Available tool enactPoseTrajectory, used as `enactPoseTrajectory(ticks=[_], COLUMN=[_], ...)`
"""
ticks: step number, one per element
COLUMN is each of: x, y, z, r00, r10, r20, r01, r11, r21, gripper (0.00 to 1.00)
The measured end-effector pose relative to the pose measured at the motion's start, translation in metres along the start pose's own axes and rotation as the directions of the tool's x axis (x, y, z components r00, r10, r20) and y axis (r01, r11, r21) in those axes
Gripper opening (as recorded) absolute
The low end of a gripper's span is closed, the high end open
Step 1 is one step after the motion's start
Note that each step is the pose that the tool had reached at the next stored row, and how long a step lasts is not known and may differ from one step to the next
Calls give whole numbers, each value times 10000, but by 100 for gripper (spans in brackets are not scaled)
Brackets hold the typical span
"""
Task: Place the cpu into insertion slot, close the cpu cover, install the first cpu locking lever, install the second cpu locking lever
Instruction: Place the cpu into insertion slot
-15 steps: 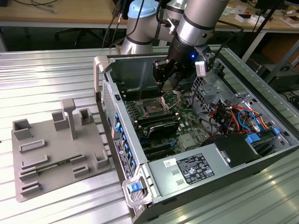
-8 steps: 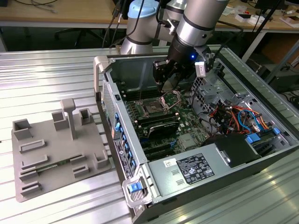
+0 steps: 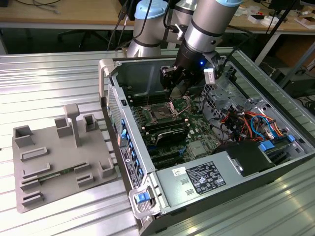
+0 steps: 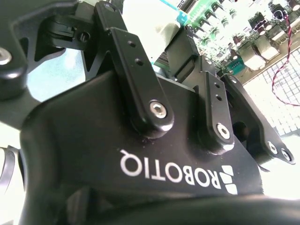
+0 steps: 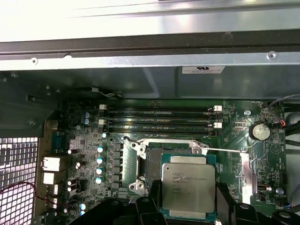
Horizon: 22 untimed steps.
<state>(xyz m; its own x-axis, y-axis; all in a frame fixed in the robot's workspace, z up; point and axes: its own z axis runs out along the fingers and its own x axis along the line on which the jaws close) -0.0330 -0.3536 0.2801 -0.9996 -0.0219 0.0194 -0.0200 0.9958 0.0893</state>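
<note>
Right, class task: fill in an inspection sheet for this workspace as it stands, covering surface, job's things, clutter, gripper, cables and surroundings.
Surface: ribbed metal table carrying an open computer case.
Job's things: cpu held above the insertion slot, not seated; cpu cover appears raised.
Clutter: grey fixture tray beside the case.
Gripper: gripper shut on the cpu.
Cables: red, blue and orange cables inside the case.
Surroundings: wooden benches behind.

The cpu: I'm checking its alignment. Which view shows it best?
First wrist view: the cpu faces the camera, held by the gripper near the socket. Exterior view: too small to tell; second wrist view: the gripper's body blocks it.
</note>
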Motion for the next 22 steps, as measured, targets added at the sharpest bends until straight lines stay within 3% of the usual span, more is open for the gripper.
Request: enactPoseTrajectory(ticks=[22], x=[7], y=[-13], z=[100], r00=[10000], r10=[-29], r20=[-2], r01=[29], r11=[10000], r21=[1], gripper=[55])
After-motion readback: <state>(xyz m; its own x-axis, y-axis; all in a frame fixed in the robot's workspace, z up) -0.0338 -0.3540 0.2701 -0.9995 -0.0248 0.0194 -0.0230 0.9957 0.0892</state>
